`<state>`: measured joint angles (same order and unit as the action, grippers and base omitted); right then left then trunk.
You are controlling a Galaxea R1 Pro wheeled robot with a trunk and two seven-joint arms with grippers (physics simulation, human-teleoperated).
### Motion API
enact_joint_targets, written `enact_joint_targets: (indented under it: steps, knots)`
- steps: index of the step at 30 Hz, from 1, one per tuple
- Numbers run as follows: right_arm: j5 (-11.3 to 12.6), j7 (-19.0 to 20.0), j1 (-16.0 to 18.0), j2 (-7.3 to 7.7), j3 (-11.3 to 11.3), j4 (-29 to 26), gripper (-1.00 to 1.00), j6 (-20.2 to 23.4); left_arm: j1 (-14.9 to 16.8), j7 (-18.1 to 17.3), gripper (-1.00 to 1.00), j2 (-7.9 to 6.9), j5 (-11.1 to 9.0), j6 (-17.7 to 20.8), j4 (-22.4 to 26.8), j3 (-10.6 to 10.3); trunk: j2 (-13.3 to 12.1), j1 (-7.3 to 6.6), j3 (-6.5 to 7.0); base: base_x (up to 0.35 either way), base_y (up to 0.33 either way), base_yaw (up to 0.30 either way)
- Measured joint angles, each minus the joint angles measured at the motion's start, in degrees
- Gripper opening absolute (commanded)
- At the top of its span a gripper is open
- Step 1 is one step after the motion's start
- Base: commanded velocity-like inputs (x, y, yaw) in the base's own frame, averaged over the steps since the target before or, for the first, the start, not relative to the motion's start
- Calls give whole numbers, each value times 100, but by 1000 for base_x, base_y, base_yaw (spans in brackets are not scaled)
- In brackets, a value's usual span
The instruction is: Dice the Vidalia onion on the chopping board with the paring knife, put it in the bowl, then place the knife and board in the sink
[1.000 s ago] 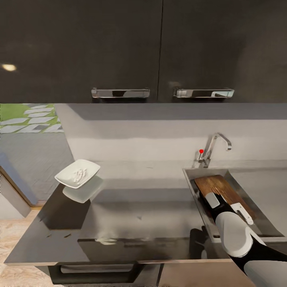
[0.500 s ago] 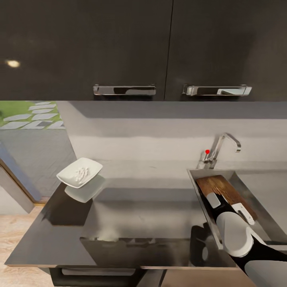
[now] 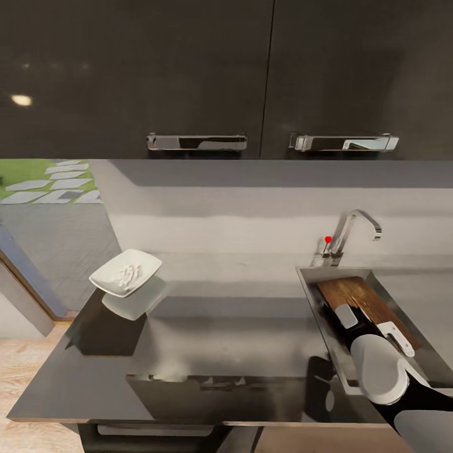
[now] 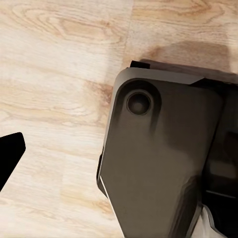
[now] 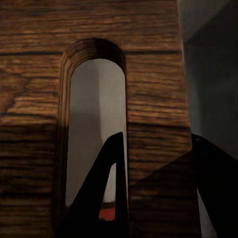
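The brown wooden chopping board point(image 3: 358, 294) lies tilted inside the steel sink point(image 3: 313, 296), under the chrome tap point(image 3: 352, 228). My right arm reaches down into the basin. In the right wrist view my right gripper point(image 5: 157, 138) is shut on the chopping board point(image 5: 148, 64), gripping the strip beside its handle slot: one dark finger point(image 5: 113, 183) pokes through the slot, the other sits past the board's edge. A small red patch point(image 5: 106, 214) shows through the slot, perhaps the paring knife's handle. The white bowl point(image 3: 126, 272) holds diced onion point(image 3: 128, 272) on the countertop point(image 3: 239, 327) at left.
Glossy black upper cabinets with chrome handles point(image 3: 196, 141) hang above the worktop. The left wrist view looks down at pale wood floor point(image 4: 54, 74) and the robot's dark base point(image 4: 158, 163), with one black fingertip point(image 4: 9, 154) at the picture's edge.
The head camera shifted a second ago, then held still. My right arm and the chopping board have slid a little to the right and lower in the sink.
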<state>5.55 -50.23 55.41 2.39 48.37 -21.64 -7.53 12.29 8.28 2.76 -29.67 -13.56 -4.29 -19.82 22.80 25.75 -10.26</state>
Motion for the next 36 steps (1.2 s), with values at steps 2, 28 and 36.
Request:
enact_joint_targets:
  steps: [2,28,36]
  knots:
    - [6,4,0,9,1,6,-100,2,0,0,100,0,0,0,-1,0,0,0,0,0,0,0]
    - [0,46,-7,13,21,507,-100,-35,0,0,100,9,0,2,-5,0,0,0,0,0,0,0]
    - [2,45,-9,25,46,504,100,-37,0,0,100,9,0,0,-5,0,0,0,0,0,0,0]
